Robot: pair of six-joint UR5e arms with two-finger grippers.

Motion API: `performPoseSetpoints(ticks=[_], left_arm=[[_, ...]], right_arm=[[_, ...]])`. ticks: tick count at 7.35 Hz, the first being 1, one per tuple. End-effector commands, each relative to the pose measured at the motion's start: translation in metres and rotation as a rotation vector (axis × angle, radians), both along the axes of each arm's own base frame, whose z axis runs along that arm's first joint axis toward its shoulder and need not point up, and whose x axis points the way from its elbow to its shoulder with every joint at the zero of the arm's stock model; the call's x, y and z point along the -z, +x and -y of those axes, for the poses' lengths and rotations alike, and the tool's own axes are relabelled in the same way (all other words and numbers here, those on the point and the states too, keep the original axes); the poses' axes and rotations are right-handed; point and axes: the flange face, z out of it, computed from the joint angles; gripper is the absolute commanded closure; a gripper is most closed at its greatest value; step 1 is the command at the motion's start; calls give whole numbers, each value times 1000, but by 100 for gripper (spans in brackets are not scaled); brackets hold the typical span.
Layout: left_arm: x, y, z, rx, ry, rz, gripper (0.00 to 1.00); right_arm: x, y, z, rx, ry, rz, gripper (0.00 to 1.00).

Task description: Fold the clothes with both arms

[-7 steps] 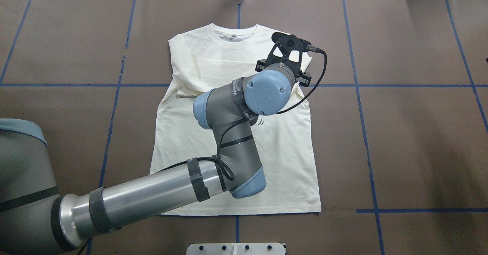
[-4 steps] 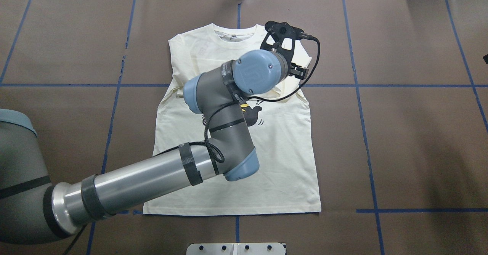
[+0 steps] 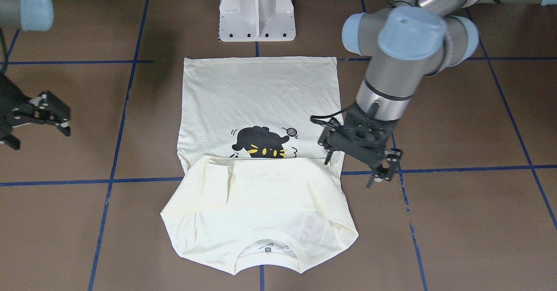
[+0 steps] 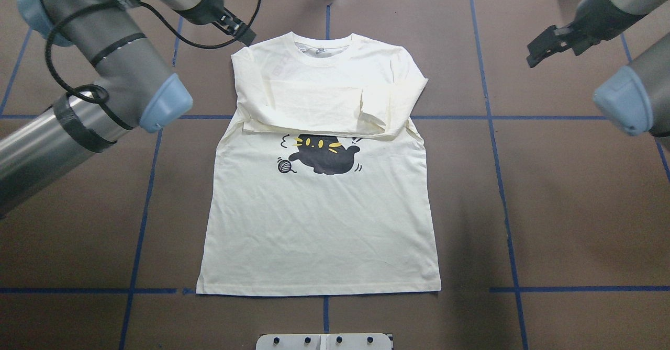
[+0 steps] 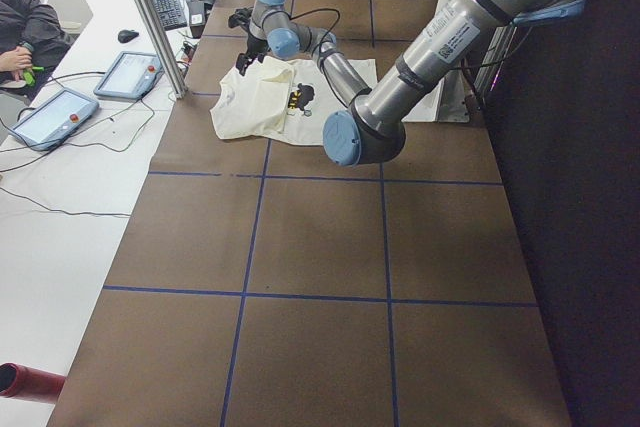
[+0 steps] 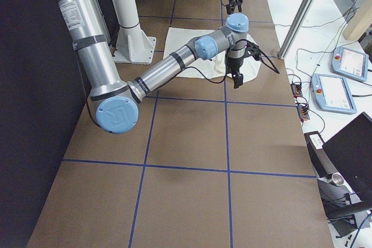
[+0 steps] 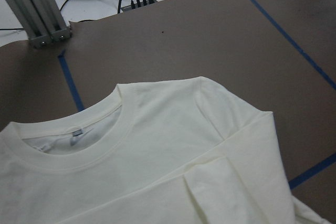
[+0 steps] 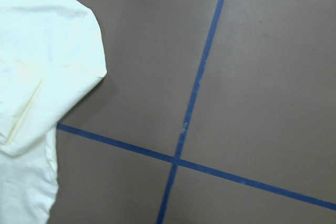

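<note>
t-shirt (image 4: 319, 219) runs top to bottom mid-frame; left hand (image 4: 239, 32), spread and empty, is just beside its upper-left shoulder; right hand (image 4: 544, 51), spread too, farther off upper right.

You cannot see the top of the cat print (image 4: 325, 157): the folded sleeves (image 4: 314, 99) cover it. The right pincer (image 3: 40, 135) runs off the front view's edge.

Right gripper (image 6: 236, 81) hangs fingers-down clear of the cream shirt (image 6: 192, 42) near edge on brown table (image 6: 186, 137), left gripper (image 6: 235, 3) beyond it.
</note>
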Motion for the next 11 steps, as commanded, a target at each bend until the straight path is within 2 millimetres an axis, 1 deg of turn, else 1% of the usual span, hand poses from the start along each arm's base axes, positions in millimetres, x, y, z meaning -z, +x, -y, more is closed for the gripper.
performPoseSetpoints(ticks=[1,2,3,4,5,7,8,9,10,11], left_arm=[[-77,-106,28,-88,79,94,0],[-101,-143,36,-101,118,146,0],[-103,-146,36,-97,115,148,0],[-103,-146,36,-94,117,145,0],[-104,-146,36,-94,113,143,0],[-107,-147,35,-94,110,144,0],[-108,-146,36,-94,107,145,0],[-110,-145,36,-72,79,133,0],[-110,-144,36,-66,71,128,0],[-110,-145,36,-64,71,128,0]], right_arm=[[62,-108,-4,-86,-53,-9,0],[83,-169,5,-102,-59,-49,0],[106,-226,19,-124,-47,-106,0],[117,-267,26,-128,-37,-154,0],[121,-297,27,-141,-29,-197,0],[138,-348,25,-161,-50,-244,0],[135,-367,25,-152,-50,-276,0],[130,-373,24,-132,-39,-299,0],[114,-383,29,-103,-22,-353,0],[102,-392,26,-88,-29,-378,0]])
